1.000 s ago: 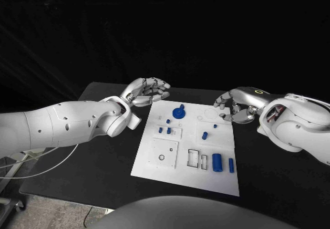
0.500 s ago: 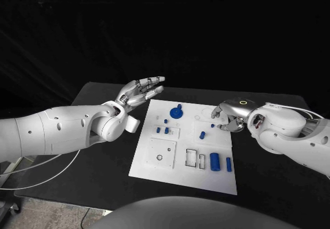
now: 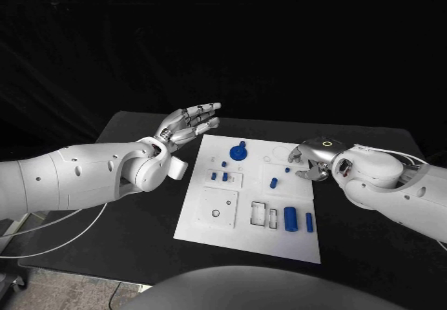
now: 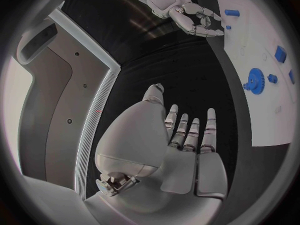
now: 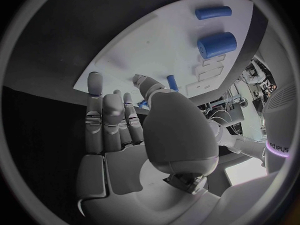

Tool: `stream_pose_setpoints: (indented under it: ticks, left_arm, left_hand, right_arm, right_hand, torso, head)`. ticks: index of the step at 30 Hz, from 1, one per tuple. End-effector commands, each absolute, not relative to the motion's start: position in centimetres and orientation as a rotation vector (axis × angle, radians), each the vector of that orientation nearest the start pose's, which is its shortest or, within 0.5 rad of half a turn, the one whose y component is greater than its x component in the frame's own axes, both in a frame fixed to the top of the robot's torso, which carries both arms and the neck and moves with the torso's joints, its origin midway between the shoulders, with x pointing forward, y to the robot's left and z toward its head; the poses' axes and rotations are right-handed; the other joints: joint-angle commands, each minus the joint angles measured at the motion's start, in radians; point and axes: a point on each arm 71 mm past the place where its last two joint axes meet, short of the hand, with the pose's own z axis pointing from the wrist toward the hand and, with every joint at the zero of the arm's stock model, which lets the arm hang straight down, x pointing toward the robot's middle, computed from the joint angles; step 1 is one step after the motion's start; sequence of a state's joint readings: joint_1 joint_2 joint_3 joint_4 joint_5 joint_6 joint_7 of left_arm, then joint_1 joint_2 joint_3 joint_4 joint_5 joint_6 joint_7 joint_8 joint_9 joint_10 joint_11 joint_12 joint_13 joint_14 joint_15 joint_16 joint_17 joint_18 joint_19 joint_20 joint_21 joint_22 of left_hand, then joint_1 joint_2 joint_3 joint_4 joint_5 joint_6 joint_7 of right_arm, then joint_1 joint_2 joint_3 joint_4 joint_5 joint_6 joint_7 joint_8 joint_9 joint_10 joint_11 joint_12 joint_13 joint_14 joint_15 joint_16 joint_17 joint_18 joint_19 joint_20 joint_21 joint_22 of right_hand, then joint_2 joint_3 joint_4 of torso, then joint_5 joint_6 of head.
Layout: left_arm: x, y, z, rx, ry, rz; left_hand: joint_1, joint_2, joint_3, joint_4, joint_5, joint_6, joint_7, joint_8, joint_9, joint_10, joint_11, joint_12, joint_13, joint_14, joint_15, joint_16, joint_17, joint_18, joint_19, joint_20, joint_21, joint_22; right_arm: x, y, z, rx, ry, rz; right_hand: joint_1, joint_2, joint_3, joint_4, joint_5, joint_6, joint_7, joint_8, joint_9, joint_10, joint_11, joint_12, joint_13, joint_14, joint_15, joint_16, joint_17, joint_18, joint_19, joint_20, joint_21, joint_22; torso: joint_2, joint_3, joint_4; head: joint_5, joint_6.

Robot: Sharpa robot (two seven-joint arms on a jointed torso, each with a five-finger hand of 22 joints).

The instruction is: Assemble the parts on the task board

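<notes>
While you look down from the head view, you see the white task board (image 3: 251,213) lying in the middle of the black bench (image 3: 139,219), with its blue parts spread over it: a gear (image 3: 240,152) near the far edge, some small pegs (image 3: 225,175) just before it, a small peg (image 3: 274,183) more to the middle, and a thick cylinder (image 3: 292,218) with a thin rod (image 3: 309,222) beside it near the front edge. Your left hand (image 3: 189,123) is raised beyond the board's far left corner, fingers straight and apart, holding nothing. Your right hand (image 3: 312,158) hangs over the board's far right part, fingers curled downward; I cannot tell from here if they pinch something. The small middle peg lies just toward the board's centre from this hand, so the right hand is clearly the nearer one to it. The cylinder and the rod have their long axis running from the far edge to the front edge.

In the left wrist view, the left hand (image 4: 187,150) shows an open flat palm over bare bench, well apart from the gear (image 4: 255,79). You also see the right hand (image 4: 190,17) from the side, fingers bent but with nothing visible between them.

In the right wrist view, the right hand (image 5: 125,130) has its fingers apart and empty, above the board's edge. A small peg (image 5: 171,81) stands just past the fingertips, and the cylinder (image 5: 217,44) and the rod (image 5: 213,12) lie farther on.
</notes>
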State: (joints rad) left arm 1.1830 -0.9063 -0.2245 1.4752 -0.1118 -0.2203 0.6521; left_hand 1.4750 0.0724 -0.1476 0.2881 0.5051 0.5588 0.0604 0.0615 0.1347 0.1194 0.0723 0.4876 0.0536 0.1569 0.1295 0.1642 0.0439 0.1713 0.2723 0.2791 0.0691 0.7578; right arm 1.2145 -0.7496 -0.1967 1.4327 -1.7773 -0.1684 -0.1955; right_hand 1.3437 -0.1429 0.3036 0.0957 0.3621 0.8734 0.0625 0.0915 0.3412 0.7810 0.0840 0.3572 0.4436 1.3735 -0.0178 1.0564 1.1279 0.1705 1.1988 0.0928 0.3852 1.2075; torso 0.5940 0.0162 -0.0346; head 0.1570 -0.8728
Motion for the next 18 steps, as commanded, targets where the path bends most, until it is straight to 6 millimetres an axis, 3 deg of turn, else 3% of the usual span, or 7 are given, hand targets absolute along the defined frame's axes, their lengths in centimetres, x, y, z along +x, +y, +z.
stream_pose_setpoints:
  ticks: [1,7,9,11,18]
  left_arm:
    - [46.2,25.0,-23.5,-0.907,1.438,-1.58]
    - [46.2,25.0,-23.5,-0.908,1.439,-1.575]
    - [46.3,25.1,-23.6,-0.908,1.439,-1.573]
    - [46.3,25.1,-23.6,-0.909,1.439,-1.571]
    - [46.3,25.1,-24.1,-0.917,1.45,-1.569]
  left_hand:
    - [0.014,0.001,-0.008,0.0,0.007,-0.009,-0.004,-0.001,-0.004,0.0,0.013,0.007,-0.001,0.008,0.007,0.009,0.0,0.009,0.01,0.002,0.006,-0.004]
    - [0.019,0.003,-0.01,-0.001,0.012,-0.01,-0.003,-0.001,-0.007,0.001,0.014,0.012,0.0,0.012,0.009,0.013,-0.001,0.009,0.017,0.004,0.007,-0.007]
    - [0.024,0.005,-0.012,-0.001,0.015,-0.002,0.003,0.002,-0.007,0.004,0.016,0.025,0.001,0.022,0.009,0.023,0.001,0.009,0.023,0.005,0.009,-0.01]
    - [0.029,0.007,-0.015,-0.001,0.017,0.006,0.011,0.005,-0.008,0.006,0.017,0.033,0.001,0.032,0.009,0.033,0.002,0.009,0.03,0.005,0.01,-0.012]
    - [0.039,0.011,-0.018,-0.002,0.024,0.003,0.013,0.006,-0.012,0.004,0.023,0.039,0.001,0.052,0.016,0.054,0.005,0.009,0.045,0.007,0.014,-0.017]
  right_arm:
    - [48.0,-18.1,-24.6,-0.539,1.756,0.408]
    - [48.2,-18.3,-25.6,-0.482,1.776,0.452]
    - [48.3,-18.3,-25.9,-0.464,1.784,0.462]
    - [48.3,-18.4,-26.1,-0.453,1.789,0.467]
    - [48.4,-18.3,-26.8,-0.425,1.825,0.48]
  right_hand:
    - [0.001,0.016,0.002,0.01,-0.003,0.007,-0.001,-0.004,-0.006,0.025,0.001,0.008,-0.01,0.004,0.004,0.01,0.006,0.012,0.009,-0.001,-0.008,0.001]
    - [0.0,0.017,0.008,0.017,-0.031,0.017,0.015,-0.01,-0.021,0.083,0.001,0.009,-0.043,0.006,0.005,0.012,0.004,0.011,0.016,0.0,-0.016,0.005]
    - [0.002,0.018,0.009,0.018,-0.039,0.02,0.031,-0.011,-0.026,0.093,0.005,0.004,-0.053,0.004,0.012,0.009,0.002,0.009,0.017,0.003,-0.02,0.006]
    - [0.007,0.019,0.012,0.017,-0.04,0.024,0.036,-0.011,-0.029,0.099,0.007,-0.001,-0.063,0.003,0.021,0.007,-0.001,0.007,0.018,0.009,-0.023,0.007]
    - [0.036,0.032,0.037,0.004,0.005,0.045,0.052,-0.007,-0.038,0.127,0.008,-0.016,-0.095,0.001,0.022,0.008,-0.002,0.01,0.02,0.013,-0.027,0.015]
  torso:
    - [0.0,-0.0006,-0.0002]
    - [0.0,-0.001,0.0009]
    - [0.0,-0.0012,0.001]
    - [0.0,-0.0016,0.0012]
    - [0.0,-0.0019,0.0018]
  head:
    - [-0.002,0.0]
    - [-0.003,0.0]
    - [-0.004,0.0]
    - [-0.004,0.0]
    - [-0.006,0.0]
